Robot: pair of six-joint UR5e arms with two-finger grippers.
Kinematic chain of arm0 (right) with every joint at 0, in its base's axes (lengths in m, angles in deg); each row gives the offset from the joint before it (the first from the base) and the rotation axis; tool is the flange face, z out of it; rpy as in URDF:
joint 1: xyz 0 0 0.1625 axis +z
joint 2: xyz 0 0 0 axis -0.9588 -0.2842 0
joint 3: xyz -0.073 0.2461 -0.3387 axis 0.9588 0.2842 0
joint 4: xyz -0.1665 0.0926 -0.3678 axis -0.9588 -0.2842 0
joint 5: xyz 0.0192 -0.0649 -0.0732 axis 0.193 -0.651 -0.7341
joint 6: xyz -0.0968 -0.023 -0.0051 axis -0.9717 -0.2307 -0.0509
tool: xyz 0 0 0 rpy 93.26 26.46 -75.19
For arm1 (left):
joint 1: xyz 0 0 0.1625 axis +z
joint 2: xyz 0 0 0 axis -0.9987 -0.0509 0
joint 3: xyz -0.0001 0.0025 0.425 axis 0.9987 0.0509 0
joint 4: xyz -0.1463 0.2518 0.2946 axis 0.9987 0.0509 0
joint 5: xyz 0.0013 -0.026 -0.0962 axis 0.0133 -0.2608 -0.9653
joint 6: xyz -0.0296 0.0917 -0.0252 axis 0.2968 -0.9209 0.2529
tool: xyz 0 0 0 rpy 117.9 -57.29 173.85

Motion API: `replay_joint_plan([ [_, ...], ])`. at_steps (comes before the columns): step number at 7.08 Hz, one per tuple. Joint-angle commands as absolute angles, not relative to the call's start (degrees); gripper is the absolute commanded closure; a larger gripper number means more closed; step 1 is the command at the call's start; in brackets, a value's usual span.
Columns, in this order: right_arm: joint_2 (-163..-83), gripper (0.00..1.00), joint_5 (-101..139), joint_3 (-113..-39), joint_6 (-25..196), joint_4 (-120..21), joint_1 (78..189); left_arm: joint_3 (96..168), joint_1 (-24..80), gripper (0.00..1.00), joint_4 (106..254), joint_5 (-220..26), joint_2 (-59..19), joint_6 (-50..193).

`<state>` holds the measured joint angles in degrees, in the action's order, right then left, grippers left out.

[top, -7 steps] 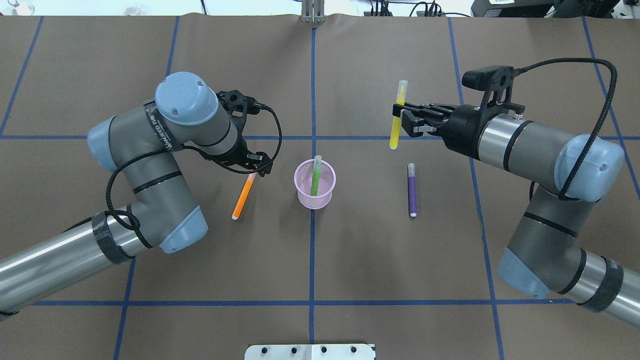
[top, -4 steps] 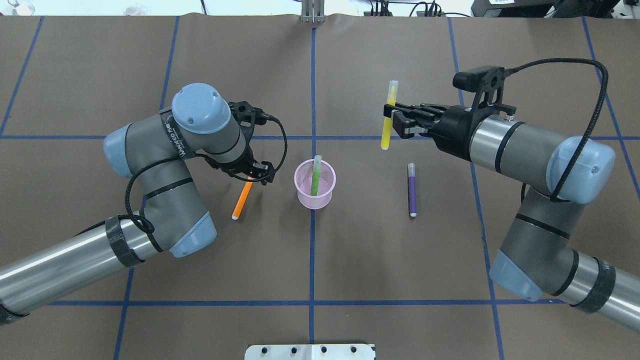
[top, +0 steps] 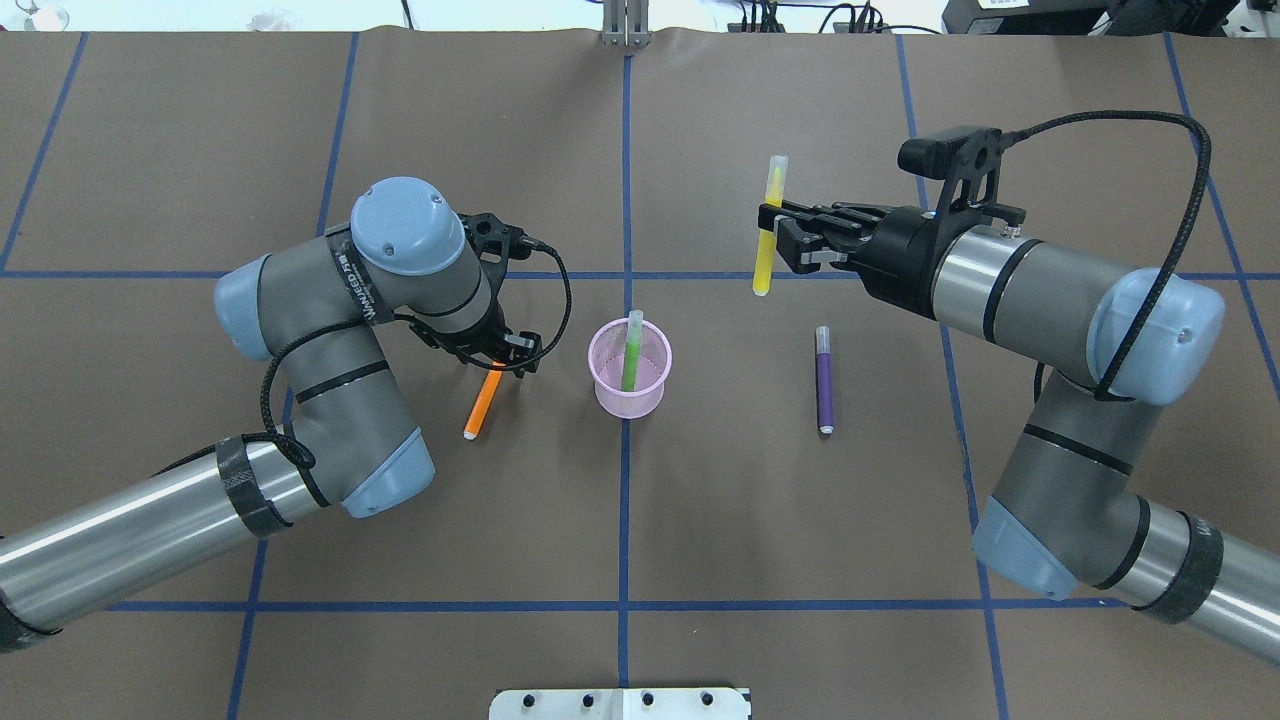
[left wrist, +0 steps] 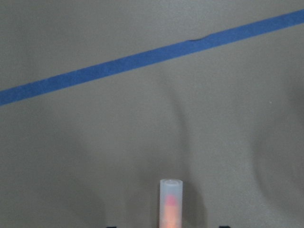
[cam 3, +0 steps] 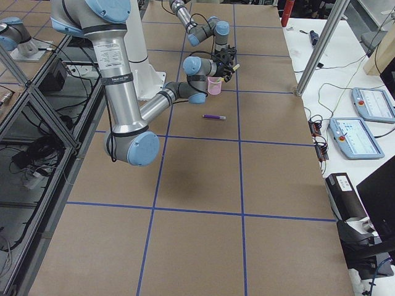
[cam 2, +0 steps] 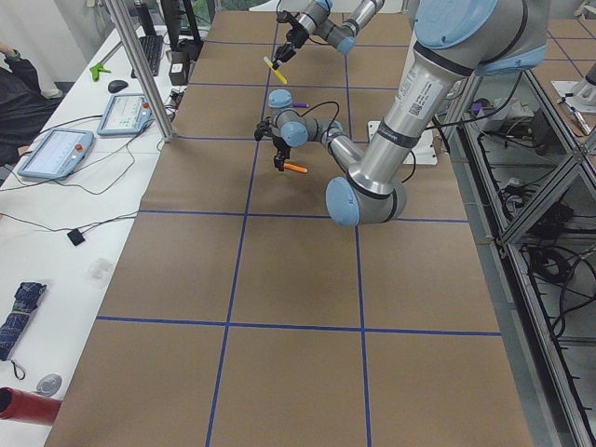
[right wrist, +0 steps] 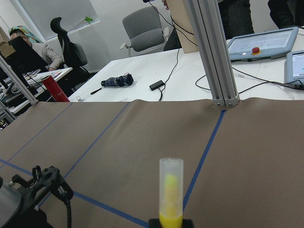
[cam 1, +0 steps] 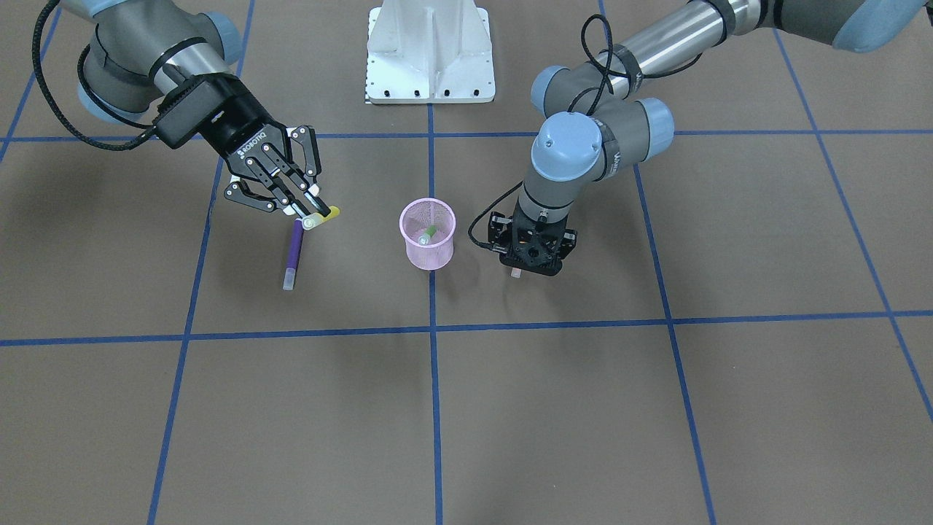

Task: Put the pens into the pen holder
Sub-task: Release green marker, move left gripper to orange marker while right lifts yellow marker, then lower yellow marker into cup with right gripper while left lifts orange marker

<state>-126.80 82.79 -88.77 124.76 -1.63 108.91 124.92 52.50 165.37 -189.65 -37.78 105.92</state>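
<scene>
Front-facing: the right pincer (cam 1: 315, 214) is closed on the yellow pen (cam 1: 332, 212), held off the desk (cam 1: 583, 408) above the purple pen (cam 1: 293, 251).

Overhead: the pen holder (top: 597, 350), with the green pen (top: 630, 362) inside, stands at the yellow pen's 7 o'clock. The orange pen (top: 482, 405) lies at the holder's 9 o'clock under the left pincer (top: 500, 353).

Left wrist: its tips look spread, gripping nothing.

Lowered off-centre, the yellow pen could topple the holder.

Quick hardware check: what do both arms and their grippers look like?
The left arm and right arm are grey and silver tubes with pale blue joint caps and black bands. The left gripper and right gripper are black two-finger linkage units. A black braided cable loops off each wrist.
</scene>
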Motion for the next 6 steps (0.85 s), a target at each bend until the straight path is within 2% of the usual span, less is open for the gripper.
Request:
replay_joint_plan([
  [1, -126.6, 1.00, 82.8, -88.8, 124.7, -1.6, 108.9, 124.9, 52.6, 0.63, 164.8, -189.9, -37.8, 106.0],
  [2, -126.6, 1.00, 82.8, -88.8, 124.7, -1.6, 108.9, 124.9, 52.6, 0.89, 164.6, -190.0, -37.8, 106.0],
  [3, -126.6, 1.00, 82.8, -88.8, 124.7, -1.6, 108.9, 125.3, 52.6, 1.00, 164.0, -190.1, -37.7, 106.0],
  [4, -126.6, 1.00, 82.8, -88.9, 124.7, -1.6, 108.9, 126.3, 52.1, 1.00, 163.3, -190.6, -37.8, 106.0],
  [6, -123.8, 1.00, 82.8, -88.7, 124.8, -2.0, 108.7, 133.0, 48.1, 1.00, 161.7, -191.1, -37.5, 106.0],
])
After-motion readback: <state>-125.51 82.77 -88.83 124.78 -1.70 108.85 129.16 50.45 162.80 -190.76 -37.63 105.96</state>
